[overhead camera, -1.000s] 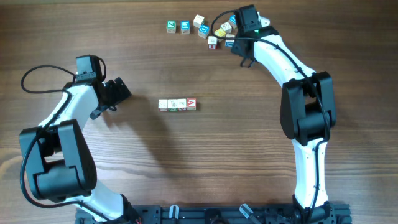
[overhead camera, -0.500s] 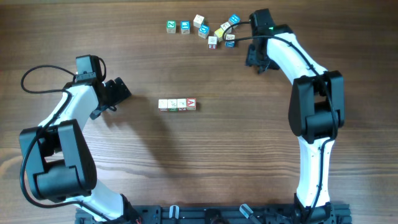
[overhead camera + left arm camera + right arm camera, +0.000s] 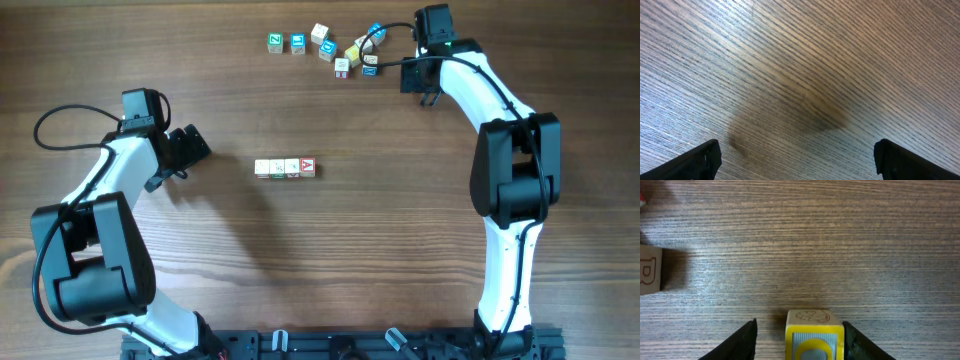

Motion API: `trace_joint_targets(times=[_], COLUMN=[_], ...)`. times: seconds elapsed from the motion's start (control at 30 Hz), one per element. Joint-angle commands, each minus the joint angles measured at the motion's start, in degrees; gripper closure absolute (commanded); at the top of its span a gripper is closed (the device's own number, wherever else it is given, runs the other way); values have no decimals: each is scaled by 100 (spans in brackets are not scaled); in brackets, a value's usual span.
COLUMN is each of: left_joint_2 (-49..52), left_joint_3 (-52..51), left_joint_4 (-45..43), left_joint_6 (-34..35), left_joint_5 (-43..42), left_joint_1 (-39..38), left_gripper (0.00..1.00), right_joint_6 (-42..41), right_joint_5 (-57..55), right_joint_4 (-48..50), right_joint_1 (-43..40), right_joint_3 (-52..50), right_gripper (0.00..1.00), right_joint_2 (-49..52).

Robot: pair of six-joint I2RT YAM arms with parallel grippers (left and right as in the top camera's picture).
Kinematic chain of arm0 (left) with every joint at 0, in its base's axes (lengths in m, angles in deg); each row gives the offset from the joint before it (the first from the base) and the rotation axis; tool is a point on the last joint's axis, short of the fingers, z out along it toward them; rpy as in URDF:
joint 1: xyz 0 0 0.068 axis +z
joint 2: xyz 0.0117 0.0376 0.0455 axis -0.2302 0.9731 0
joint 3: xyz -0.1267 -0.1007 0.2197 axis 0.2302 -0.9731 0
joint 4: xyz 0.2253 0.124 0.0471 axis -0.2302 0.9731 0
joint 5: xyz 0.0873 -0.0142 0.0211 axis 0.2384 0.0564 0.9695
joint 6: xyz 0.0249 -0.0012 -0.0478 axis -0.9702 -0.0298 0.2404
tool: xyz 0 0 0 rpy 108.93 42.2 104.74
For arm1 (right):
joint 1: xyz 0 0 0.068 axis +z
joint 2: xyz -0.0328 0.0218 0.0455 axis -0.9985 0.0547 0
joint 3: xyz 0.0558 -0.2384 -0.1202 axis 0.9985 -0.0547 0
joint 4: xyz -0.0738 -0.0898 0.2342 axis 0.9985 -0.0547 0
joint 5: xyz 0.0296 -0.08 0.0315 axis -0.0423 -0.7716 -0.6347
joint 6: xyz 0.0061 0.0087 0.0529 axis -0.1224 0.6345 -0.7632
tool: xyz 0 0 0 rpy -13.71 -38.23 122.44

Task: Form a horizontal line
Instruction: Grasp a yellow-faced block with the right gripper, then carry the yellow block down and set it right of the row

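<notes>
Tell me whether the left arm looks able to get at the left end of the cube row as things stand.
Probably yes. The left pincer stands open to the left of the row, with only bare table between them; the loose cubes lie well away.

Left arm (image 3: 112,178) bent with left gripper (image 3: 195,147) spread wide; right arm (image 3: 482,92) stretched forward, right gripper (image 3: 800,339) jaws partly parted.

bare wood lies open all round the horizontal line (image 3: 286,168), with the left gripper (image 3: 190,147) well off to its left. the loose cubes (image 3: 345,50) crowd the far edge. the right gripper (image 3: 799,336) is just beside them, a yellow-rimmed cube (image 3: 814,341) between its fingers with a gap on one side.
</notes>
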Motion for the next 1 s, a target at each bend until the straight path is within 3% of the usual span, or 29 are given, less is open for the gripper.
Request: trace_joint_targets(times=[0.0, 0.13, 0.2, 0.23, 0.43, 0.63, 0.8, 0.97], left_joint_2=[22, 22, 22, 22, 22, 22, 22, 22], left_joint_3=[-20, -20, -20, -20, -20, -20, -20, -20], left_joint_4=[4, 2, 2, 4, 2, 2, 2, 2], left_joint_6=[33, 33, 33, 33, 33, 33, 33, 33], left_joint_5=[35, 35, 35, 35, 35, 35, 35, 35], left_joint_1=[17, 17, 17, 17, 17, 17, 17, 17], left_gripper=[0, 0, 0, 0, 0, 0, 0, 0], right_joint_6=[92, 92, 92, 94, 55, -142, -730, -1202], right_joint_5=[22, 0, 0, -2, 7, 785, 1250, 1246], right_joint_4=[7, 48, 48, 61, 9, -1213, -2603, -3027], right_joint_1=[0, 0, 0, 0, 35, 284, 584, 1117], right_joint_3=[-52, -52, -52, -50, -17, -17, -37, -190], right_gripper=[51, 54, 67, 69, 73, 74, 74, 74], right_joint_2=[22, 22, 22, 22, -525, -1657, -1635, -1628])
